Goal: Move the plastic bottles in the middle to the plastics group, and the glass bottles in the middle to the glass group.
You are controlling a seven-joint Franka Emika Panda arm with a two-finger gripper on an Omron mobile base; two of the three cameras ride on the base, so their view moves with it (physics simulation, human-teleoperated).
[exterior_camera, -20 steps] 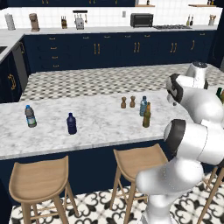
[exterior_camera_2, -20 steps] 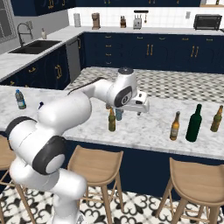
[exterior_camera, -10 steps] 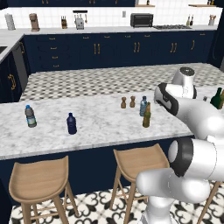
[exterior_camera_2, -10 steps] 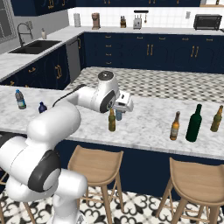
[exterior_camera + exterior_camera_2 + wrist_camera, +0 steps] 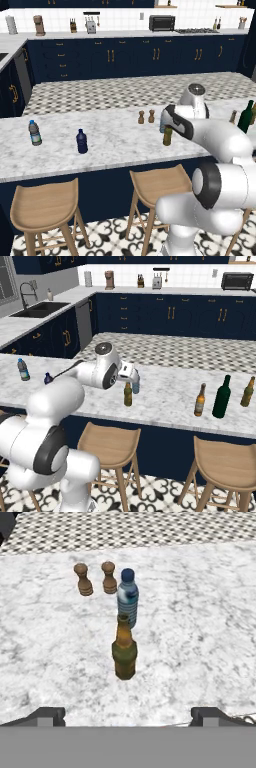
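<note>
An amber glass bottle (image 5: 124,649) (image 5: 128,394) (image 5: 167,135) stands upright in the middle of the marble island. A small pale-blue plastic bottle (image 5: 127,597) (image 5: 135,381) with a blue cap stands just behind it. My gripper (image 5: 128,717) (image 5: 130,372) is open and empty, hovering above and short of the amber bottle, with its fingertips (image 5: 47,716) wide apart. The plastics group, a clear labelled bottle (image 5: 34,133) and a navy bottle (image 5: 81,141), stands at the left. At the right, a green wine bottle (image 5: 222,397) stands between two more amber bottles (image 5: 200,400) (image 5: 247,392).
Two small brown wooden shakers (image 5: 83,579) (image 5: 108,577) stand behind and left of the pale-blue bottle. Wooden stools (image 5: 45,205) (image 5: 157,182) sit under the island's near edge. Open marble counter (image 5: 115,145) lies between the middle bottles and the plastics group.
The arm has shifted a short way left, bringing the open hand from just right of the middle bottles to just above the middle amber bottle. No bottle has moved.
</note>
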